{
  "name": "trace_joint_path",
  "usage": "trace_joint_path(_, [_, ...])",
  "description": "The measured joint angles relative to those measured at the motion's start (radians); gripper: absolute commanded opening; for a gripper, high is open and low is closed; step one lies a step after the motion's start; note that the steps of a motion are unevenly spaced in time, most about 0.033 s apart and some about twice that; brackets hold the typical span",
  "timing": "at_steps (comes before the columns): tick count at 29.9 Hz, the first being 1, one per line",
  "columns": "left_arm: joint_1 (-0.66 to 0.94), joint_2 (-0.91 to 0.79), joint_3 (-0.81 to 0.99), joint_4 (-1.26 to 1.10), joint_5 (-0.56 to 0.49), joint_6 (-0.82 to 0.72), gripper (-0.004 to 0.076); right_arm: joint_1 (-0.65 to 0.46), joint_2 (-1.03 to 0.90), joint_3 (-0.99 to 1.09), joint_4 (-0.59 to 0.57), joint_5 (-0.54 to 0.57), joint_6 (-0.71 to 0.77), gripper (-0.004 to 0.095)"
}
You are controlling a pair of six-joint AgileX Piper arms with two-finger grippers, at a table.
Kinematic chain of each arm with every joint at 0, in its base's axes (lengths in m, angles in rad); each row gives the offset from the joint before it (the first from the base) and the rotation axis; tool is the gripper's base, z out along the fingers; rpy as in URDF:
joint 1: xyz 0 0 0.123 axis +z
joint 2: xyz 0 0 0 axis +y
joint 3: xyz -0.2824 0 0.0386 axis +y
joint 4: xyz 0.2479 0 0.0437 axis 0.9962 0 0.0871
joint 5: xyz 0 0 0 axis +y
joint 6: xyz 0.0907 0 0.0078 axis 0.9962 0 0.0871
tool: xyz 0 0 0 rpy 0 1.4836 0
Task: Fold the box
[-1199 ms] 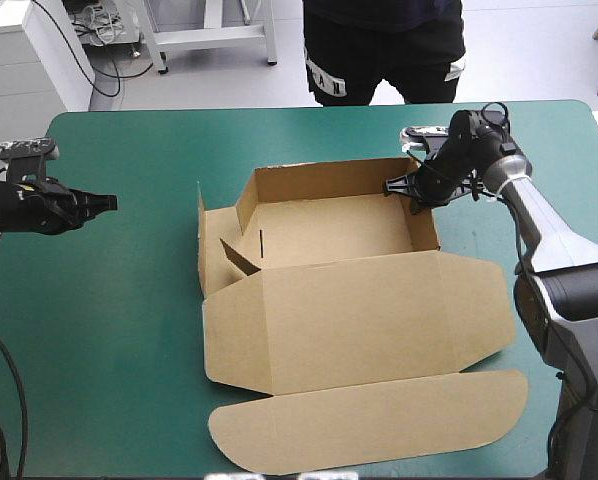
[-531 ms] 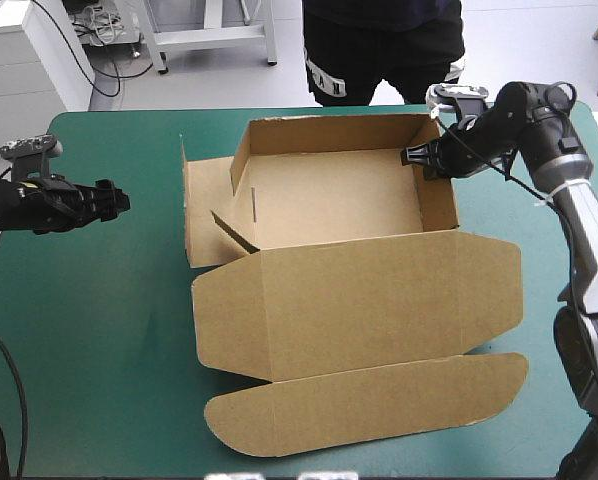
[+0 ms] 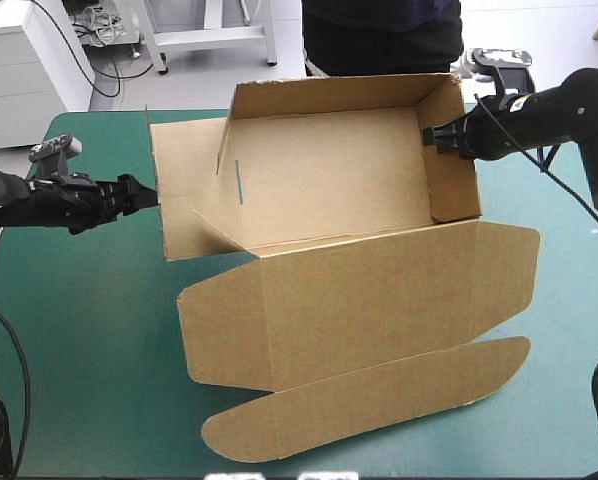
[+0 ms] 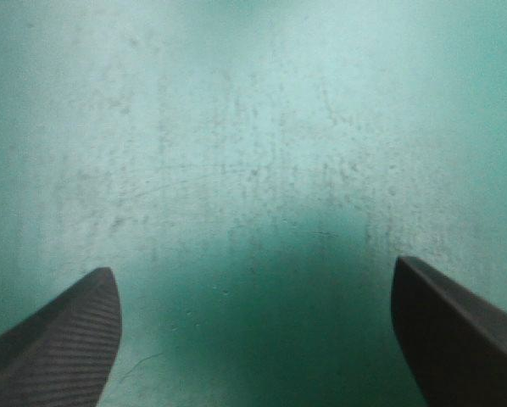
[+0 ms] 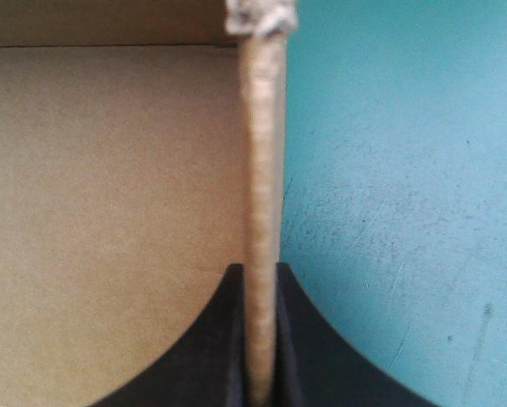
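The brown box (image 3: 339, 190) sits tilted up at the tabletop's (image 3: 79, 340) far edge, lid flat toward the near side. The right gripper (image 3: 431, 137) pinches its right wall between the jaws; that hold must be firm. The left gripper (image 3: 147, 194), jaws spread, is just beside the loose left flap and should push it squarely upright. No writing is readable.

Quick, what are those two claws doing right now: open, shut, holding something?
Left gripper: open, holding nothing, teal-green cover under it.
Right gripper: shut on the box, pinching its right wall's edge.
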Motion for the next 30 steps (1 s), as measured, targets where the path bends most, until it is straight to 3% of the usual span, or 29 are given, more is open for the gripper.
trace_joint_path(10, [0.0, 0.0, 0.0, -0.158, 0.04, 0.1, 0.0617, 0.017, 0.098, 0.0, 0.0, -0.005, 0.0, -0.0019])
trace_joint_path(22, [0.0, 0.0, 0.0, -0.179, 0.089, 0.144, 0.0617, 0.13, 0.254, 0.0, 0.001, -0.128, 0.025, -0.0019])
trace_joint_path(30, [0.0, 0.0, 0.0, -0.19, 0.112, 0.153, 0.0617, 0.143, 0.294, 0.0, 0.005, -0.179, 0.047, -0.0017])
